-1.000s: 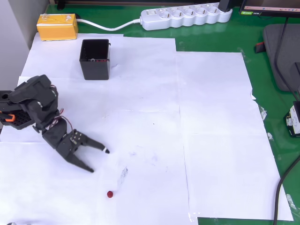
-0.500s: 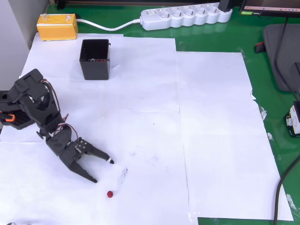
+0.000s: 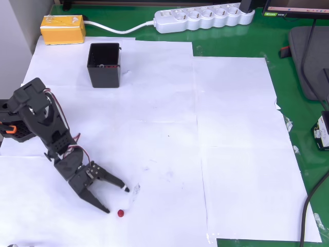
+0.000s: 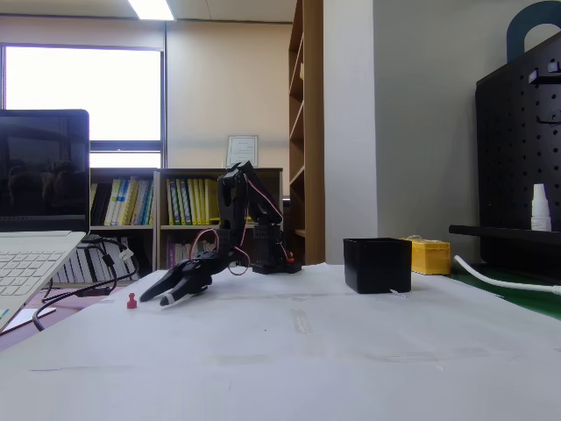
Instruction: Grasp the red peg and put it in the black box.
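Right now the gripper (image 3: pixel 116 199) hangs low at the lower left of the overhead view with its fingers spread wide and holding nothing, just beside the red peg (image 3: pixel 120 213) on the white paper (image 3: pixel 231 128). Since the peg is tiny, the fingers should probably come down on either side of it before closing. Well apart, at upper left, waits the black box (image 3: pixel 104 65).

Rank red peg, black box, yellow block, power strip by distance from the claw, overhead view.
From the claw:
1. red peg, just below-right of the tips.
2. black box, above.
3. yellow block, top left.
4. power strip, top centre-right.
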`<state>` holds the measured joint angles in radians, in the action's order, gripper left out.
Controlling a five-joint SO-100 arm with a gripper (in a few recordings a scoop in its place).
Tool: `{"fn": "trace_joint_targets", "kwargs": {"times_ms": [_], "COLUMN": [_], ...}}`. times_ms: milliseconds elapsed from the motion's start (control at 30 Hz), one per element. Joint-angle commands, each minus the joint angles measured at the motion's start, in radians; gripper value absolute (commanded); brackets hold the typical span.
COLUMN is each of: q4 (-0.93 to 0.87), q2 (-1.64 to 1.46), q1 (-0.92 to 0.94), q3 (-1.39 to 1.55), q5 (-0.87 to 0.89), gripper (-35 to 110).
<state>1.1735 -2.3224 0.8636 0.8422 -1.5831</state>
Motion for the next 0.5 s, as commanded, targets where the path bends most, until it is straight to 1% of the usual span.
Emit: {"fn": "trace_joint_targets", "kwargs": {"times_ms": [0, 133, 467], "q4": [-0.005, -0.012, -0.121], "q2": [-0.015, -0.040, -0.006], "q1": [0.023, 0.017, -0.026], "q3": [0.071, 0.118, 0.121], "q5": [-0.018, -0.003, -0.002], "gripper": [30, 30, 30]}}
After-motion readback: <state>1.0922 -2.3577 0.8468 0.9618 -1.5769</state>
